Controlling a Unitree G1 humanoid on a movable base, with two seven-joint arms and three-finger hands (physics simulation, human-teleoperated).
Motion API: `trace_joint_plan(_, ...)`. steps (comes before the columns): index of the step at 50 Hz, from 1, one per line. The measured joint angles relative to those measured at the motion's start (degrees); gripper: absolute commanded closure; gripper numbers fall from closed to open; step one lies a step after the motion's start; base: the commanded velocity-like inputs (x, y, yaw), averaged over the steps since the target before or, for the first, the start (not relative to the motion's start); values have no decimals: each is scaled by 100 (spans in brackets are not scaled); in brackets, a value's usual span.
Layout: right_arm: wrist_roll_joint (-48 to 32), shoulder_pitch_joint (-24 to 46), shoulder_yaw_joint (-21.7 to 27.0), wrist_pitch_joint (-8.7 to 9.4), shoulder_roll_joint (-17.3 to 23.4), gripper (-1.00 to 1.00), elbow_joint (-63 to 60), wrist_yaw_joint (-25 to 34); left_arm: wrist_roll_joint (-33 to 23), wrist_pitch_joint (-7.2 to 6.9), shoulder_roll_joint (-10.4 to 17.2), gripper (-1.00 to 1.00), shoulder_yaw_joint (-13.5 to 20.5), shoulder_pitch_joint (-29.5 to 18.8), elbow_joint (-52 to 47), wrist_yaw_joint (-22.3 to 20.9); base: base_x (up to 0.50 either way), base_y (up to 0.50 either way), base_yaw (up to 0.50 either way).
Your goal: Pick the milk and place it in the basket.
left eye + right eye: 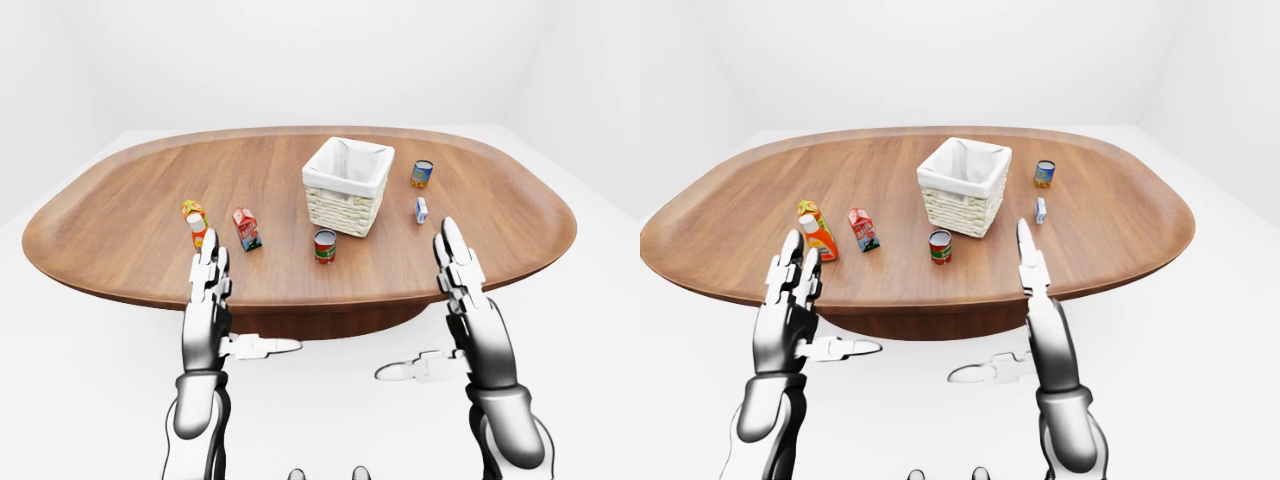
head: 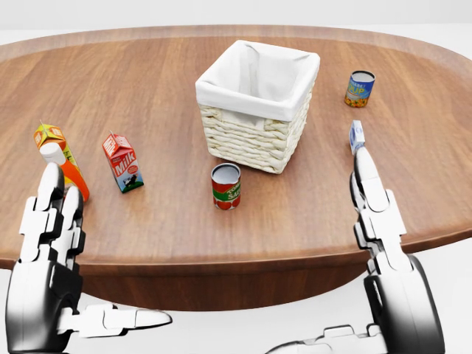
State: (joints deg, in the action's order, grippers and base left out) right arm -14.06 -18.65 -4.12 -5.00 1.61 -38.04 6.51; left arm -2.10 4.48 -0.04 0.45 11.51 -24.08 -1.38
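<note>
The milk (image 2: 123, 162) is a small red and white carton standing upright on the wooden table (image 2: 162, 221), left of the basket. The basket (image 2: 257, 103) is wicker with a white cloth lining, at the table's middle. My left hand (image 2: 51, 221) is open and empty, raised at the table's near edge, below and left of the milk. My right hand (image 2: 372, 203) is open and empty, raised at the near edge on the right.
An orange juice bottle (image 2: 60, 158) stands just above my left hand. A red can (image 2: 226, 186) stands below the basket. A blue and yellow can (image 2: 359, 88) and a small blue and white carton (image 2: 356, 136) stand right of the basket.
</note>
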Motion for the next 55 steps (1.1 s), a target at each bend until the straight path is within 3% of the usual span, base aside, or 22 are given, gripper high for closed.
trace_joint_plan(55, 356, -167, 1, 0, 18, -100, -513, 370, -105, 52, -7, -100, -36, 105, -129, 29, 19, 0, 0)
